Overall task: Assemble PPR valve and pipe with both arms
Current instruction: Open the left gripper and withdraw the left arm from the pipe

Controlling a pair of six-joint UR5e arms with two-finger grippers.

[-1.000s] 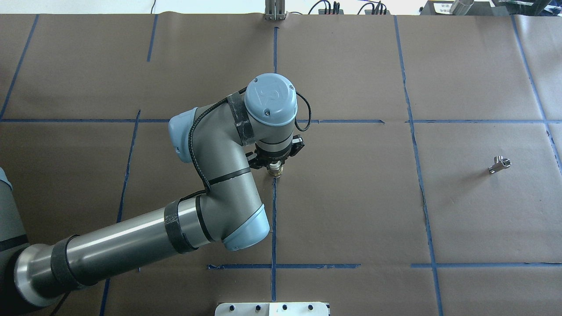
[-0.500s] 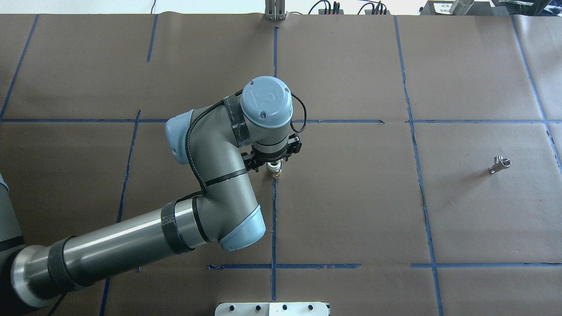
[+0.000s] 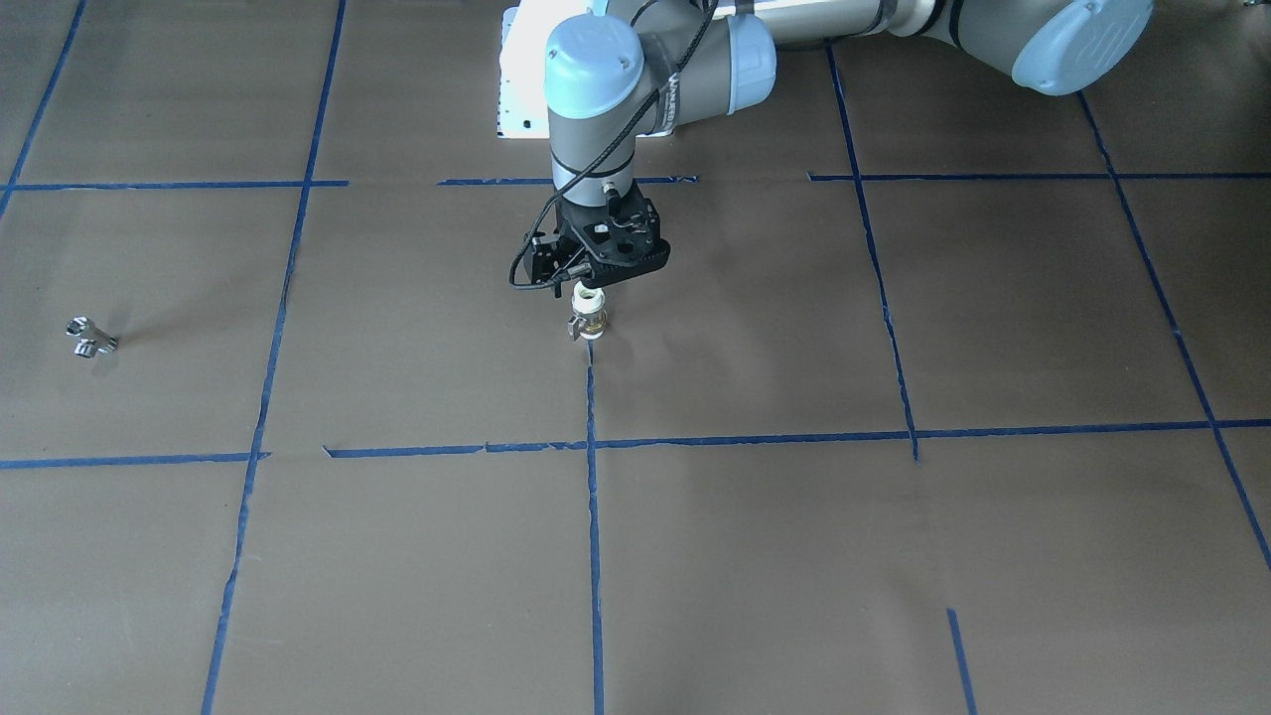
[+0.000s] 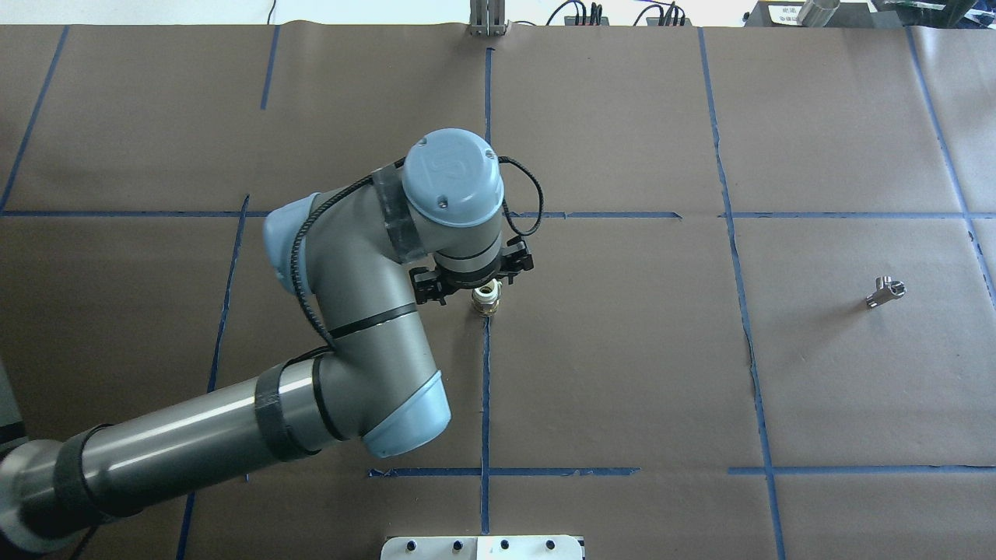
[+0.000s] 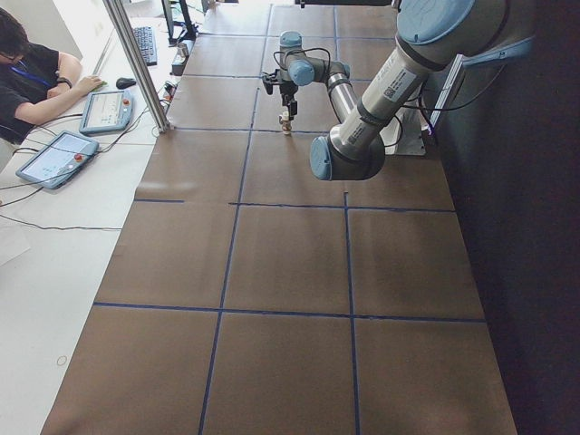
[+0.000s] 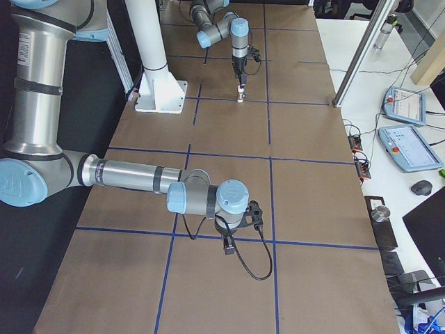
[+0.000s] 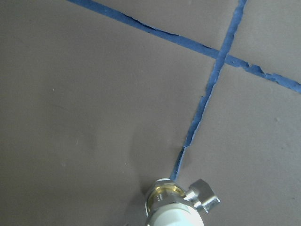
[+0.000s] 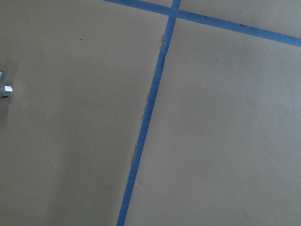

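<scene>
The pipe (image 4: 486, 299) stands upright on a blue tape line at the table's middle, white open end up, brassy body below. It also shows in the front view (image 3: 588, 316) and at the bottom of the left wrist view (image 7: 176, 207), where a silvery nut sticks out of its side. My left gripper (image 3: 594, 282) hangs just above its white end, and its fingers are hidden under the black body. The chrome PPR valve (image 4: 885, 292) lies alone far to the right, also at the right wrist view's left edge (image 8: 4, 87). My right gripper (image 6: 227, 245) shows only from the side, so I cannot tell its state.
A white base plate (image 4: 482, 547) sits at the near table edge. Blue tape lines grid the brown paper. An operator (image 5: 36, 72) sits with tablets beyond the far edge, beside an aluminium post (image 5: 136, 63).
My left arm's wrist and elbow have shifted to the left in the overhead view, uncovering more of the pipe. The pipe and valve have stayed where they were.
</scene>
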